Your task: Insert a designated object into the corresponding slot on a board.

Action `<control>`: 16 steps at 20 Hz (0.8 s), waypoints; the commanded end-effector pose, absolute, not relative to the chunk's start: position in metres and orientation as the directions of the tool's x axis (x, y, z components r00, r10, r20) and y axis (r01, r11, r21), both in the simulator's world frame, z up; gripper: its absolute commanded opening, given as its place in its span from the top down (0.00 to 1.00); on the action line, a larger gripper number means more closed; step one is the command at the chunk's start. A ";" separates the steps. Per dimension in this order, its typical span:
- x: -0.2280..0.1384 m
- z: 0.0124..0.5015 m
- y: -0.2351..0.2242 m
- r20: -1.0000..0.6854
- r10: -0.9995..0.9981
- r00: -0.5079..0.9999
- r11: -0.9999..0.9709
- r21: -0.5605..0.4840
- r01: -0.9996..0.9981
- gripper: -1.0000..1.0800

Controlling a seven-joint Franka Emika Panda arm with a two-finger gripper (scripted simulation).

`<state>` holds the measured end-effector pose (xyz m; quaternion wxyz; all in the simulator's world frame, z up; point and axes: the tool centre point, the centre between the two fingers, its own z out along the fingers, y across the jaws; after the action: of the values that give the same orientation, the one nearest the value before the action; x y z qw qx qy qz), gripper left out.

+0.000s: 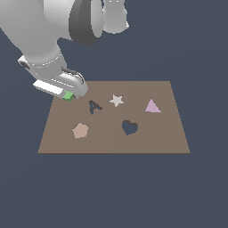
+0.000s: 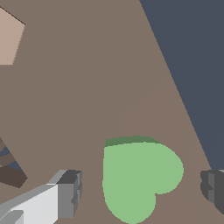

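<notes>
The light-green heart block (image 2: 138, 177) lies flat on the brown board (image 2: 87, 87), near the board's far corner on the exterior view's left. Only a green sliver of the heart block (image 1: 67, 95) shows under the hand in the exterior view. My gripper (image 2: 142, 190) is low over it and open, one finger on each side, with visible gaps between the pads and the block. The dark heart-shaped slot (image 1: 129, 127) sits in the board (image 1: 164, 138) towards the near middle, well away from the gripper (image 1: 69, 95).
On the board are a dark letter-A hole (image 1: 94, 107), a pale star (image 1: 116, 100), a pink triangle (image 1: 152, 106) and a tan pentagon (image 1: 80, 130). The board's edge runs close beside the heart block, with dark floor beyond.
</notes>
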<state>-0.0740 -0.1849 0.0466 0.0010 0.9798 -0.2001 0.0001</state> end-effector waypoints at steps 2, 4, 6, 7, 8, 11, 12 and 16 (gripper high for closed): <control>-0.075 0.036 -0.185 0.000 -0.393 0.919 -0.919 0.001 -0.393 0.04; -0.075 0.031 -0.185 0.000 -0.394 0.919 -0.919 0.000 -0.394 0.04; -0.075 0.030 -0.185 0.000 -0.394 0.919 -0.919 0.000 -0.394 0.04; -0.075 0.030 -0.185 0.000 -0.394 0.919 -0.919 0.000 -0.394 1.00; -0.075 0.030 -0.185 0.000 -0.394 0.919 -0.919 0.000 -0.394 1.00; -0.075 0.030 -0.185 0.000 -0.394 0.919 -0.919 0.000 -0.394 1.00; -0.075 0.030 -0.185 0.000 -0.394 0.919 -0.919 0.000 -0.394 1.00; -0.075 0.030 -0.185 0.000 -0.394 0.919 -0.919 0.000 -0.394 1.00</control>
<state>-0.0752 -0.1852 0.0307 -0.0001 0.9796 -0.2012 0.0001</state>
